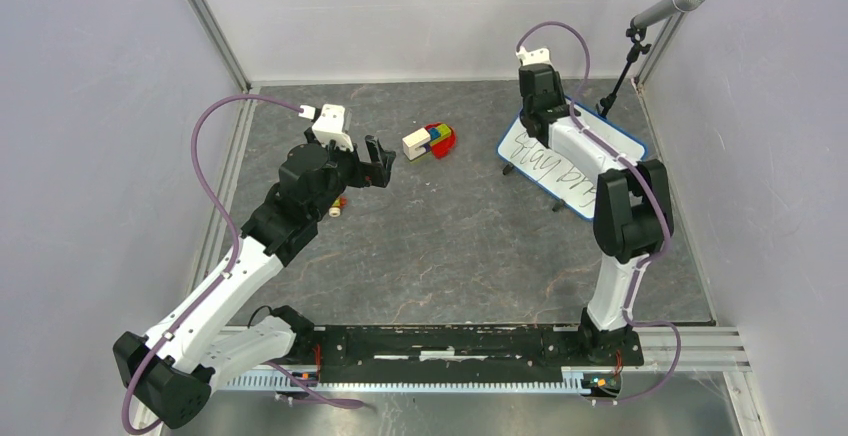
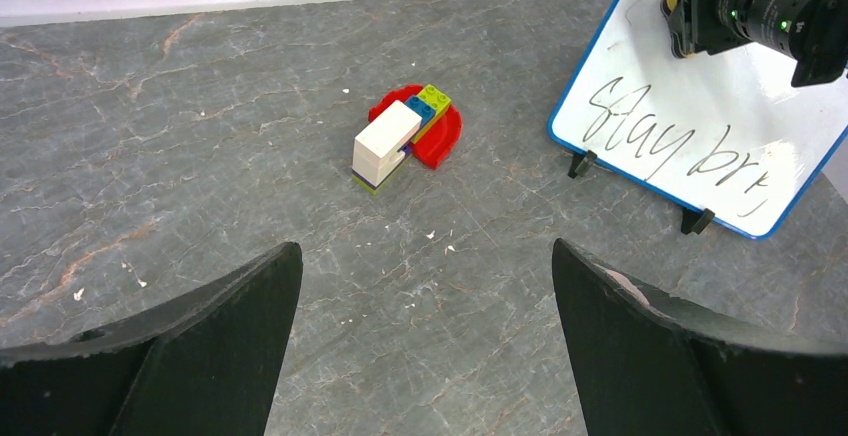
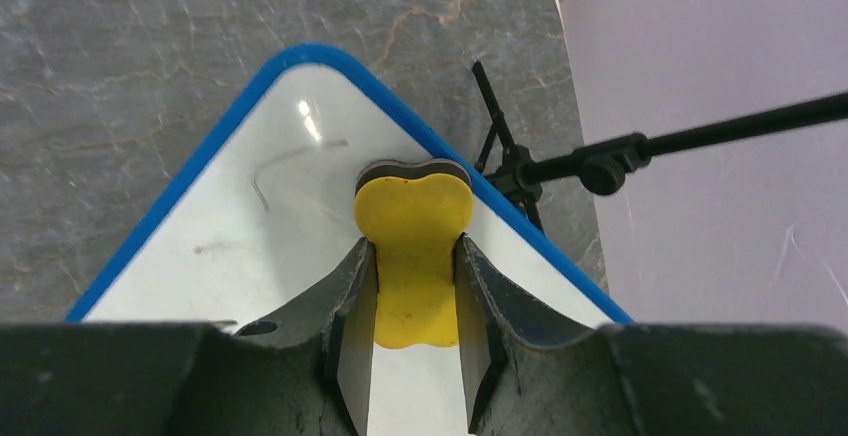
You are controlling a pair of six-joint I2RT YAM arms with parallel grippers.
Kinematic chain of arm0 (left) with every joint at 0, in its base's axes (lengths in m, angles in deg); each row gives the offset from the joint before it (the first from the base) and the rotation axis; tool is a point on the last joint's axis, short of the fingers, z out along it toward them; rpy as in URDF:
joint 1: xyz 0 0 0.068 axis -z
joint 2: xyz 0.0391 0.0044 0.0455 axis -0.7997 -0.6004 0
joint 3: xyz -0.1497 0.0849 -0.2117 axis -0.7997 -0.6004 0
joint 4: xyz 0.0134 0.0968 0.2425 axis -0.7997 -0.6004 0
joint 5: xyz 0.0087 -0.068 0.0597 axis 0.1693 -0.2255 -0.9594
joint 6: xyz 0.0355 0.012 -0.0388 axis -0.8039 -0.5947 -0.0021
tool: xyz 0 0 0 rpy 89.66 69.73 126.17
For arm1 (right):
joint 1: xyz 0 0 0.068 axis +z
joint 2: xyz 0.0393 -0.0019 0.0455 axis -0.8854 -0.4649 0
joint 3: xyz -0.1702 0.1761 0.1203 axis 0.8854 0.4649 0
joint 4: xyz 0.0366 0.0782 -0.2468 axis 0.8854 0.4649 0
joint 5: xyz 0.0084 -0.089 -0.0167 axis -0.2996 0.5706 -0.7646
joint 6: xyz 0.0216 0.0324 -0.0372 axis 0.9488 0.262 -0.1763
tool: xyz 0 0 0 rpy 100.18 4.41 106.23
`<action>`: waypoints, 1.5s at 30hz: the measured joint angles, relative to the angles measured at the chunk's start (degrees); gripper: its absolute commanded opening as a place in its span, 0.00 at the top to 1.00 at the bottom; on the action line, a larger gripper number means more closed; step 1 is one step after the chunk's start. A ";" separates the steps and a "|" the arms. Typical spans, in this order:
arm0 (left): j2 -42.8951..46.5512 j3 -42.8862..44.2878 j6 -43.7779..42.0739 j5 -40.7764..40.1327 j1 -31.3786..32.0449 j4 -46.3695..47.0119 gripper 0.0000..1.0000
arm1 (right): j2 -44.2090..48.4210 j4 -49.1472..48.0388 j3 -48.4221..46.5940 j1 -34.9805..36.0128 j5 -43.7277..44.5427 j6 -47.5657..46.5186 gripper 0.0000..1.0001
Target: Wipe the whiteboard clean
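The whiteboard, white with a blue rim and black feet, stands at the right of the table with black handwriting on it. It also shows in the left wrist view and the right wrist view. My right gripper is shut on a yellow eraser with a dark pad, held against the board near its far corner, where faint marks show. In the top view the right gripper sits over the board's far end. My left gripper is open and empty above the table's left-middle; its fingers frame bare table.
A cluster of toy bricks, white on red, yellow, blue and green, lies mid-table at the back, also in the left wrist view. A small object lies under the left arm. A microphone stand rises behind the board. Walls enclose three sides.
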 measured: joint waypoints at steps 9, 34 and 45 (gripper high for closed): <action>0.00 0.00 0.00 -0.07 0.00 -0.02 0.00 | -4.09 0.17 -4.46 2.25 -1.57 -0.07 0.66; 0.92 0.00 0.00 0.04 0.00 -0.39 0.00 | -7.56 4.13 -16.04 0.37 -0.48 -3.13 0.67; -8.76 2.34 0.46 6.25 0.00 -0.28 0.00 | -7.74 4.07 -7.65 4.00 -5.86 -0.22 0.68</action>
